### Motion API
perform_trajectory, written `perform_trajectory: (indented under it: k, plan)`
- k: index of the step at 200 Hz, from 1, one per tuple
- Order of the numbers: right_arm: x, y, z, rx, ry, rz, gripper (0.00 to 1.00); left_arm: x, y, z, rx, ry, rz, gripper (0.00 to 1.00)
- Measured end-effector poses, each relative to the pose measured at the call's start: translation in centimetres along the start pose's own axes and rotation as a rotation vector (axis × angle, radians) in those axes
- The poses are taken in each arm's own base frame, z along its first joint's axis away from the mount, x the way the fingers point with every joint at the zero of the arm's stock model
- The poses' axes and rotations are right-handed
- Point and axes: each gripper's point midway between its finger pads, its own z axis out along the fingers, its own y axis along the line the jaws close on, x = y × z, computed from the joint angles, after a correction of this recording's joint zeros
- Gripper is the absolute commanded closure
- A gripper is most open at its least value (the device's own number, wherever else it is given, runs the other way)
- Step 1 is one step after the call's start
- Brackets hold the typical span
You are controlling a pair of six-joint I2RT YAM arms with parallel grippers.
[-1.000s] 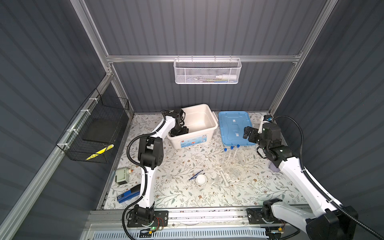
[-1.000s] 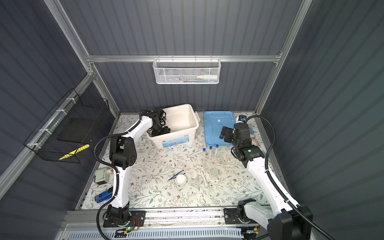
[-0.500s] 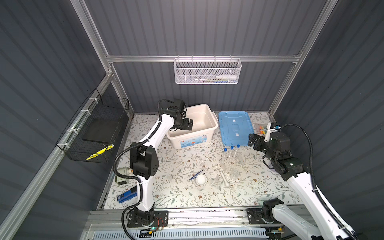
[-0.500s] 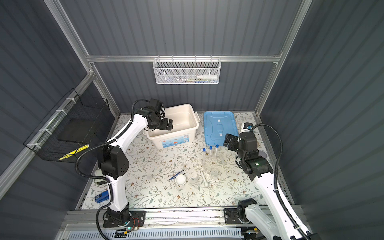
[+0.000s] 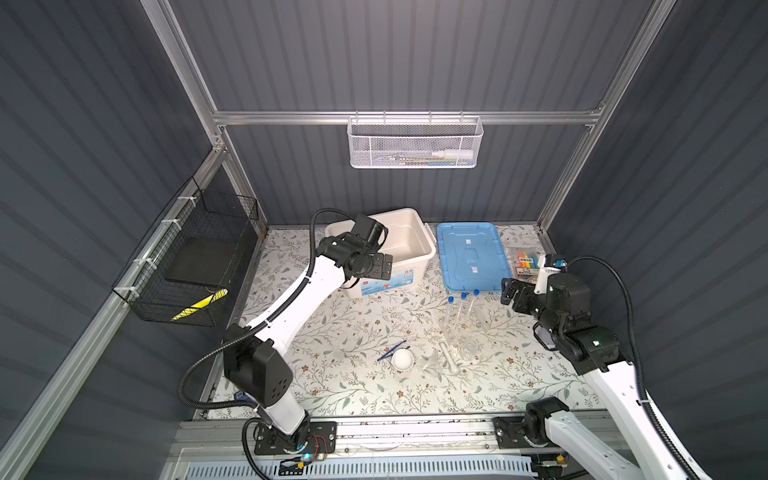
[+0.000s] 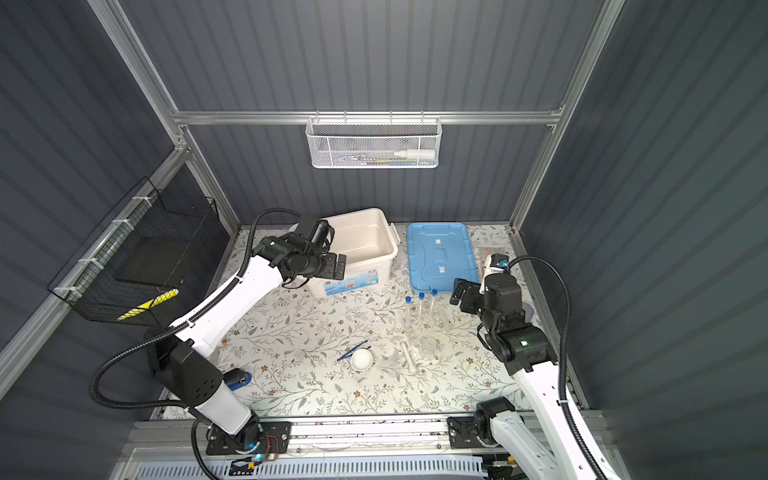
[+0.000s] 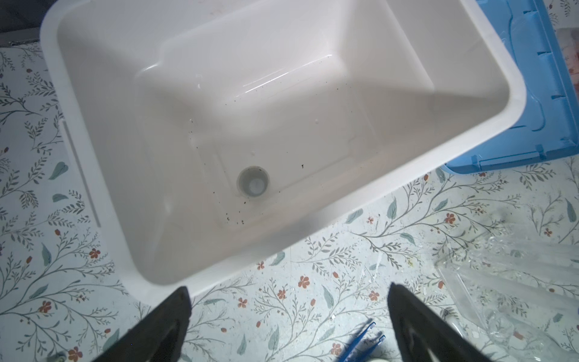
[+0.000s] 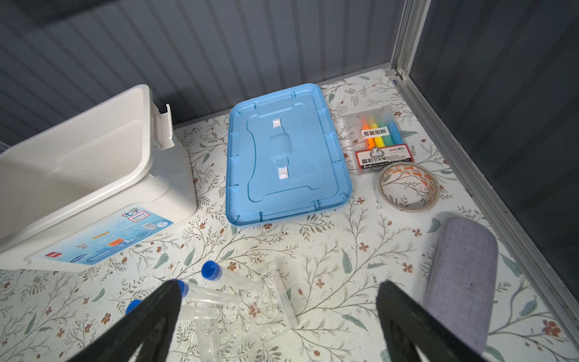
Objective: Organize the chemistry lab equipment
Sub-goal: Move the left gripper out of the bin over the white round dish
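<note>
Blue-capped test tubes (image 5: 462,305) (image 6: 420,307) (image 8: 210,270) lie in a clear tube rack (image 8: 250,313) at mid-table. Nearer the front are a white dish (image 5: 403,358) (image 6: 360,359), dark blue tweezers (image 5: 391,351) (image 7: 360,340), a white pestle (image 5: 451,358) and small clear glassware (image 5: 469,347). One small clear cup (image 7: 253,181) stands inside the white bin (image 5: 424,249) (image 7: 470,131). My left gripper (image 5: 384,266) (image 7: 289,293) hangs open above the bin's front rim, holding nothing. Just right of the tube caps my right gripper (image 5: 509,291) (image 8: 279,291) is open and empty.
A blue lid (image 5: 471,255) lies right of the bin. A marker pack (image 8: 380,138), a tape roll (image 8: 407,188) and a grey cloth case (image 8: 460,282) sit along the right wall. A black wire basket (image 5: 195,266) and a white mesh basket (image 5: 415,143) hang on the walls.
My left gripper has opened and come up out of the bin toward its front rim. The right arm has drawn back from the lid toward the right and the front.
</note>
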Motion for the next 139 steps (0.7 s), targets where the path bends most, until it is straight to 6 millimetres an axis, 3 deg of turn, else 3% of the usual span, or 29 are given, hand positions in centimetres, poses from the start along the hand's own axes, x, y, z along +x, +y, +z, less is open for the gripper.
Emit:
perform_trajectory:
  k: [30,83,109,139]
  plan:
    - [0.5,0.1,0.3,-0.008,0.027,-0.025,0.01,4.2,-4.1,-1.0,0.02,0.023,0.044,0.01]
    - [1.0,-0.4,-0.4,-0.013,0.029,-0.04,0.01,13.3,-10.6,-0.4,0.036,0.166,0.162,0.0]
    - [1.8,-0.8,-0.8,-0.009,0.036,-0.04,0.01,17.3,-10.9,0.6,0.016,0.238,0.172,0.01]
    - [2.7,-1.3,-1.4,-0.005,0.04,-0.034,0.01,19.5,-10.2,1.8,-0.006,0.287,0.141,0.01]
